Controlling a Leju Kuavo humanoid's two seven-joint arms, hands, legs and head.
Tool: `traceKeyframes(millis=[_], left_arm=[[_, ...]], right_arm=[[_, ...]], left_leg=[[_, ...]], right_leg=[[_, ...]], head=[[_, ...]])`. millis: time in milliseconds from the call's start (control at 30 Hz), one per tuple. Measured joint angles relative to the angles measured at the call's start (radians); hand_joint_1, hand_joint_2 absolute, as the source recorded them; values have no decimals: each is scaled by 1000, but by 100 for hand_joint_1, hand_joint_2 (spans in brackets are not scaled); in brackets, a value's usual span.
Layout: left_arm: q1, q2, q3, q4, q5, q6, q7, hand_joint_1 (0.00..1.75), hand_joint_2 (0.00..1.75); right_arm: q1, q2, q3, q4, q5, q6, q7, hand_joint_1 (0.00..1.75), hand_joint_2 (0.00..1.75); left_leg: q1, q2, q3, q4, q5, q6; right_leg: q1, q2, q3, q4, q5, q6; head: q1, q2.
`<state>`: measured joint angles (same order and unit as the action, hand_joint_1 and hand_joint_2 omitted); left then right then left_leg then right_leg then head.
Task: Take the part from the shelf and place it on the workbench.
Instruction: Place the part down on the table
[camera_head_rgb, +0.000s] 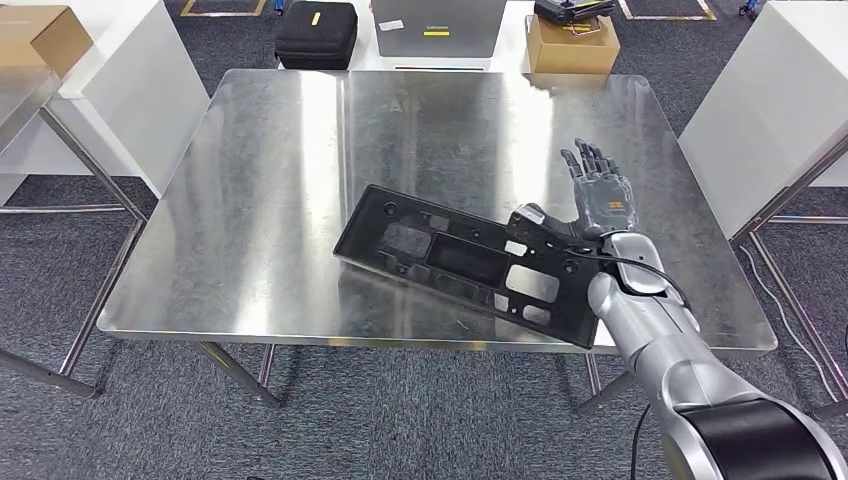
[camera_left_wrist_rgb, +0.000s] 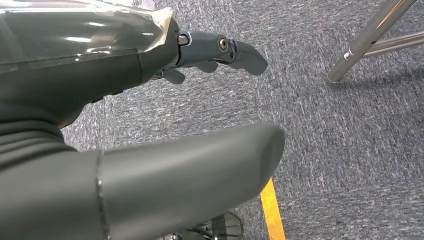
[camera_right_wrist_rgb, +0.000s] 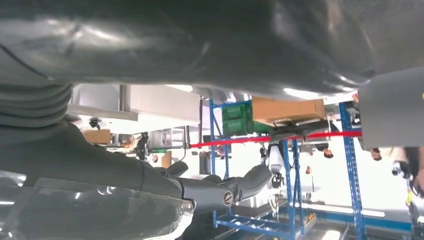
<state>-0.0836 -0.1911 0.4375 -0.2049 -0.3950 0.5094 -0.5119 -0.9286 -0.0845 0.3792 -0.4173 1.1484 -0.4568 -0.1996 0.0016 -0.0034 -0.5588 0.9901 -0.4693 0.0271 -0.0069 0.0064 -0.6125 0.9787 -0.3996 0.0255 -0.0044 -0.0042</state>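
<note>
Part: black flat perforated panel on workbench | right robot hand: released, fingers spread

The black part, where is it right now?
In the head view the black part lies on the steel workbench, toward its near right edge, with the right hand open just beyond its right end.

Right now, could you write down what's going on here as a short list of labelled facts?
Table: shiny metal workbench, on grey carpet
Part: flat black plastic panel with cut-outs, far end resting on the workbench, near end at its front edge
Right hand: thumb on the panel's near end, fingers spread
Left hand: hanging over the carpet, holding nothing
Behind the table: black case, cardboard box
Task state: panel on the workbench, hand not yet away
</note>
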Motion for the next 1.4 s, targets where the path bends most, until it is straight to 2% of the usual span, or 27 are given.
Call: traceKeyframes(millis=[433, 667, 800, 900, 1033, 1100, 1133, 1233, 1267, 1333, 1400], left_arm=[[13, 0, 16, 0, 6, -2, 9, 0, 0], [18, -2, 37, 1, 36, 18, 31, 0, 0], [17, -11, 60, 1, 58, 38, 50, 0, 0], [18, -19, 80, 1, 73, 53, 60, 0, 0], [18, -26, 100, 1, 80, 61, 65, 0, 0], [18, -29, 109, 1, 83, 64, 66, 0, 0], [18, -31, 114, 1, 87, 65, 66, 0, 0], [19, -33, 129, 2, 95, 49, 75, 0, 0], [19, -34, 134, 2, 97, 39, 80, 0, 0], [21, -35, 141, 2, 96, 26, 90, 0, 0], [23, -35, 145, 2, 88, 22, 97, 0, 0]], right_arm=[[-54, -62, -29, -16, -26, -53, 7, 0, 0], [-57, -166, -54, -73, 32, -135, 97, 0, 0], [52, -229, -91, -168, 94, -198, 181, 0, 0], [229, -269, -159, -324, 130, -205, 217, 0, 0], [428, -289, -262, -504, 151, -206, 214, 0, 0], [542, -269, -334, -628, 164, -206, 149, 0, 0], [607, -236, -395, -709, 164, -206, 71, 0, 0], [767, -91, -630, -929, 122, -207, -279, 0, 0], [804, -45, -715, -982, 98, -207, -373, 0, 0], [859, 31, -869, -1066, 55, -207, -469, 0, 0], [893, 86, -974, -1106, 38, -206, -485, 0, 0]], left_leg=[[-1, -1, 1, 0, 0, 1], [-1, -4, 2, 0, -1, 2], [-1, -6, 5, 0, -3, 5], [-1, -11, 6, 0, -7, 8], [-1, -11, 7, 0, -8, 9], [0, -13, 9, 0, -10, 8], [0, -14, 9, 0, -12, 8], [1, -17, 11, -1, -15, 6], [0, -19, 12, -1, -15, 6], [0, -20, 14, -1, -16, 5], [0, -17, 16, -1, -18, 5]], right_leg=[[-2, -1, 0, 0, 0, 0], [-3, -5, 1, -1, 0, 0], [-1, -6, 3, -3, -2, 3], [0, -10, 9, -3, -5, 7], [0, -10, 9, -3, -6, 8], [1, -11, 11, -4, -9, 10], [1, -11, 12, -4, -11, 10], [1, -14, 14, -4, -15, 9], [2, -16, 14, -4, -16, 9], [2, -18, 16, -4, -18, 8], [3, -15, 18, -4, -19, 8]], head=[[0, 0], [0, 0], [0, 0], [1, 0], [1, 0], [3, 0], [4, 0], [2, 0], [1, 0], [1, 0], [2, 0]])
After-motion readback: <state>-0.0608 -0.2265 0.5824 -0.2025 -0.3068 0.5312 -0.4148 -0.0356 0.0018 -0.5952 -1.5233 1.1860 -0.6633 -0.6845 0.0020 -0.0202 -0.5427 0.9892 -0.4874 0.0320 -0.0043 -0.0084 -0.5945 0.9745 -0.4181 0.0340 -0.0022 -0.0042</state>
